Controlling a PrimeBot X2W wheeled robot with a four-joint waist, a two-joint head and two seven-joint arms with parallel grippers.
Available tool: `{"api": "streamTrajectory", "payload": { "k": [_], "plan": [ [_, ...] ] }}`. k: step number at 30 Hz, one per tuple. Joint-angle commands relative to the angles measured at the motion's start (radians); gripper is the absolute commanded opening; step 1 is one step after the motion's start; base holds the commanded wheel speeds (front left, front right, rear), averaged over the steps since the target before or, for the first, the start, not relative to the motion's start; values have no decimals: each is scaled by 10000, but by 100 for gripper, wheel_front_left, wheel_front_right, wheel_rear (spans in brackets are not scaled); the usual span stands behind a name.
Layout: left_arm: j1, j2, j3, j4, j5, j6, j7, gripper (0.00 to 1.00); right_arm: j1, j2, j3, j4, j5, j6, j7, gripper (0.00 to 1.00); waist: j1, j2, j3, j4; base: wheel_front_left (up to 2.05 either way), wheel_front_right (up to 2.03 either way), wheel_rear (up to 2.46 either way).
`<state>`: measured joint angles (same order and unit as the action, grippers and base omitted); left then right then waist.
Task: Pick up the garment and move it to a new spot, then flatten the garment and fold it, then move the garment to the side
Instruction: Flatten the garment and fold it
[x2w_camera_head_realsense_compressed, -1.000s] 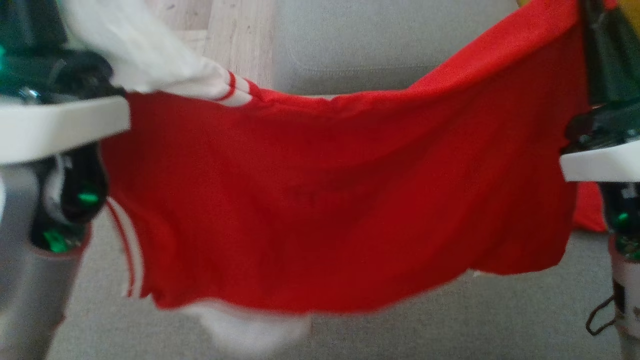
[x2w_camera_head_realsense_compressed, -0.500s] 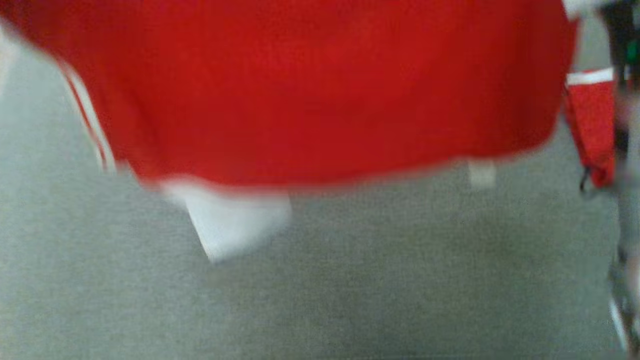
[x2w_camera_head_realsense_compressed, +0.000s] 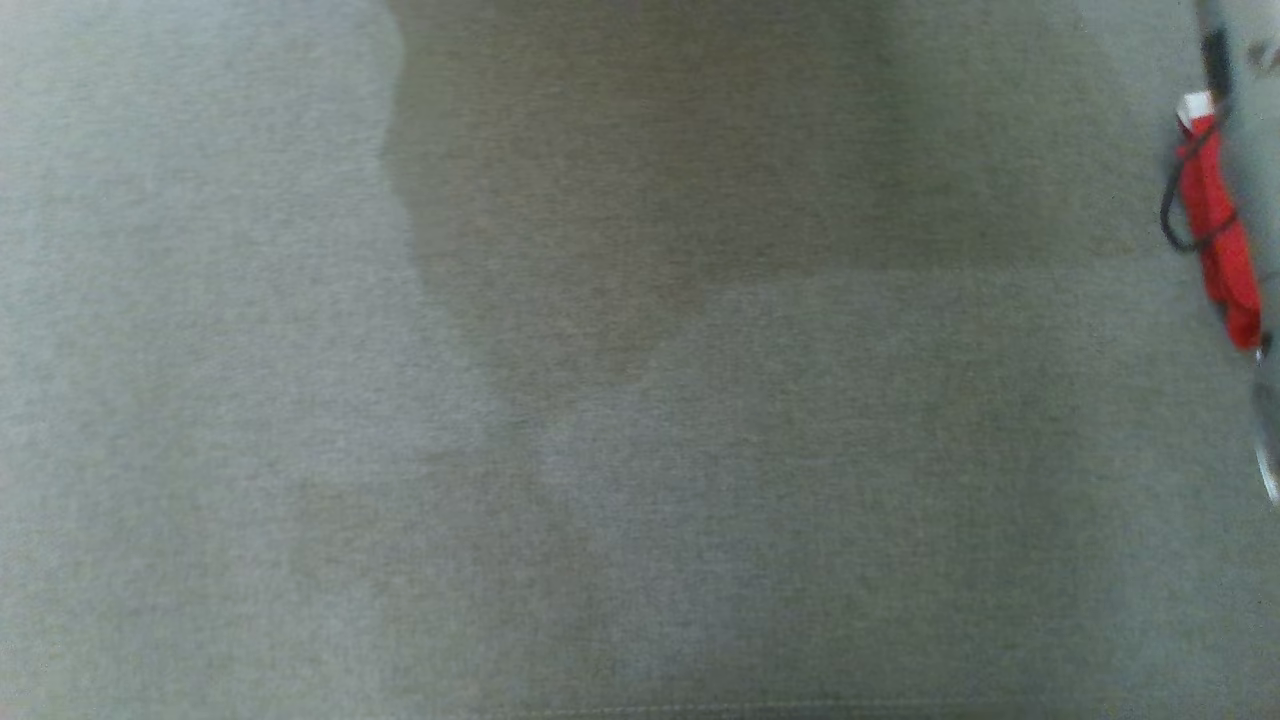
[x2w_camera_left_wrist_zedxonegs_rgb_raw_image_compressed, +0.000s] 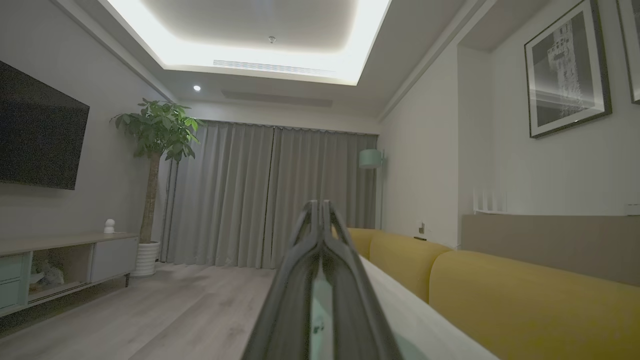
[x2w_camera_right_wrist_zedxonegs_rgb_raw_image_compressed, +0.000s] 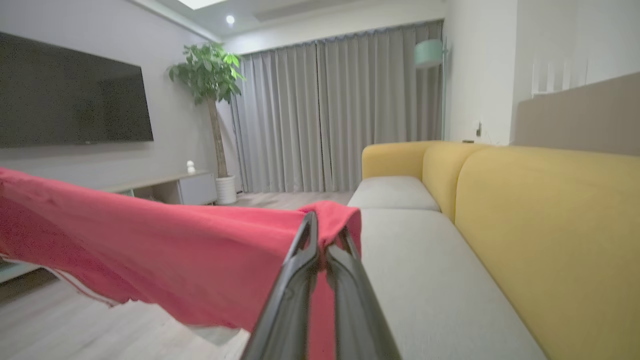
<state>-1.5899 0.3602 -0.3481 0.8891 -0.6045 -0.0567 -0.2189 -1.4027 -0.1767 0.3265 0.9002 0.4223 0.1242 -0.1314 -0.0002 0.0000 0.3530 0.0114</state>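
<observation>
Head camera has tipped down to grey cushion (x2w_camera_head_realsense_compressed: 640, 400); right pincer (x2w_camera_right_wrist_zedxonegs_rgb_raw_image_compressed: 322, 235) level, clamping garment (x2w_camera_right_wrist_zedxonegs_rgb_raw_image_compressed: 150, 240); left pincer (x2w_camera_left_wrist_zedxonegs_rgb_raw_image_compressed: 319, 210) closed.

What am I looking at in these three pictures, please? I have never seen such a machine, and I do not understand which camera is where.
It is a wheeled robot with two arms. One camera sits on its head and looks down at the plain grey cushion surface; a strip of red fabric with white trim, separate from the held garment, shows at that picture's right edge. The other two cameras sit on the wrists and look along each tool's two dark fingers. The right tool is shut on the garment's edge above the grey-and-yellow sofa. The left tool is shut; no cloth is visible between its fingers.
</observation>
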Motion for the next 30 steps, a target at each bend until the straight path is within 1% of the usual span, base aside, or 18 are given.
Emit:
{"api": "streamTrajectory", "payload": {
  "k": [1, 2, 5, 7, 11, 15, 18, 21, 24, 27, 30],
  "plan": [
    [75, 328, -48, -61, 112, -130, -110, 0, 139, -31, 182, -6, 116, 65, -86, 0, 2, 0, -99, 182, 0, 0, 0],
    [382, 232, -156, 71, 134, -229, -176, 0, 362, -83, 314, 239, 252, 65, -81, 0, 2, 0, -143, 260, 0, 0, 0],
    [1467, 82, -242, 300, -9, -459, -325, 0, 1216, 7, 373, 891, 1171, 65, 198, 0, 2, 0, -322, 402, 0, 0, 0],
    [2324, 22, -278, 279, -98, -558, -381, 0, 1788, -131, 746, 1185, 1382, 65, 455, 0, 2, 0, -447, 511, 0, 0, 0],
    [4160, 46, -647, 86, -17, -675, -417, 0, 2874, -545, 1803, 1459, 1526, 65, 1043, 0, 2, 0, -821, 698, 0, 0, 0],
    [6053, 313, -1436, -452, 311, -723, -424, 0, 3736, -1125, 3048, 1196, 1722, 65, 1658, 0, 2, 0, -1332, 777, 0, 0, 0],
    [7458, 712, -2159, -1038, 487, -733, -375, 0, 4301, -1542, 3695, 863, 2245, 65, 2080, 0, 2, 0, -1830, 804, 0, 0, 0],
    [8667, 1239, -2521, -1782, 412, -736, -115, 0, 4807, -2063, 4498, 395, 2704, 65, 2684, 0, 2, 0, -2216, 878, 0, 0, 0],
    [9736, 1795, -2806, -2660, 371, -737, 349, 0, 5287, -2579, 5086, -53, 3313, 65, 3206, 0, 2, 0, -2643, 932, 0, 0, 0],
    [10660, 2418, -2975, -3738, 346, -600, 920, 0, 5754, -3003, 5553, -484, 3943, 65, 3688, 0, 2, 0, -3047, 959, 0, 0, 0],
    [11477, 3077, -3077, -4975, 308, -336, 1562, 0, 6230, -3353, 6069, -1019, 4507, 65, 4204, 0, 2, 0, -3398, 963, 0, 0, 0]
  ]
}}
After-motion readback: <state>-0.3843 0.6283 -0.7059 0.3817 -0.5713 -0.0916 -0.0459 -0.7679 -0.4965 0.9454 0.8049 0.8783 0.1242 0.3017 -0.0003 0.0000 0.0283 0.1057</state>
